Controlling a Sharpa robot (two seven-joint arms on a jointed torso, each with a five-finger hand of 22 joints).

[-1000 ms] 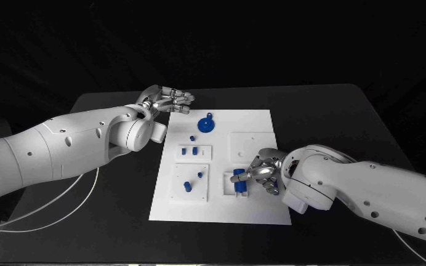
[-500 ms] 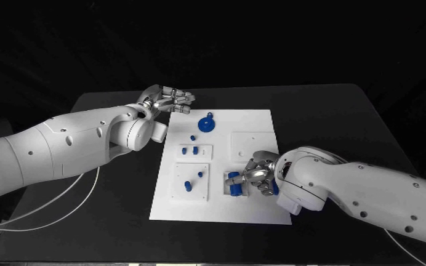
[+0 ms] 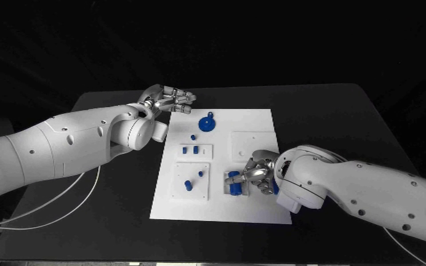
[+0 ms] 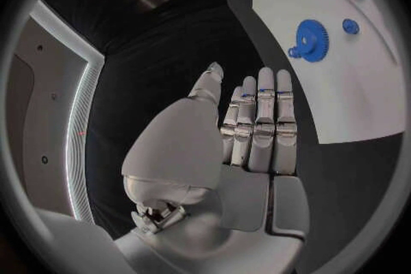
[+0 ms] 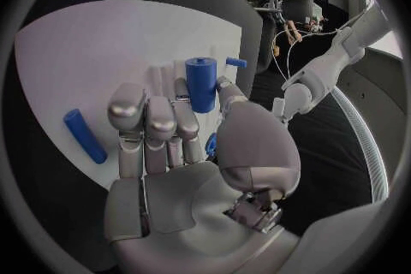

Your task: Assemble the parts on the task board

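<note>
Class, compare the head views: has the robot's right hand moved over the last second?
Yes. The right hand has slid leftward across the task board, further over the blue parts in the near-right recess. The left hand hovers at the board's far-left corner.

Left hand seen over black table, nothing held.
Fingers are extended side by side. White task board lies beyond, at 2 o'clock, with blue gear and small blue part on it.
</note>
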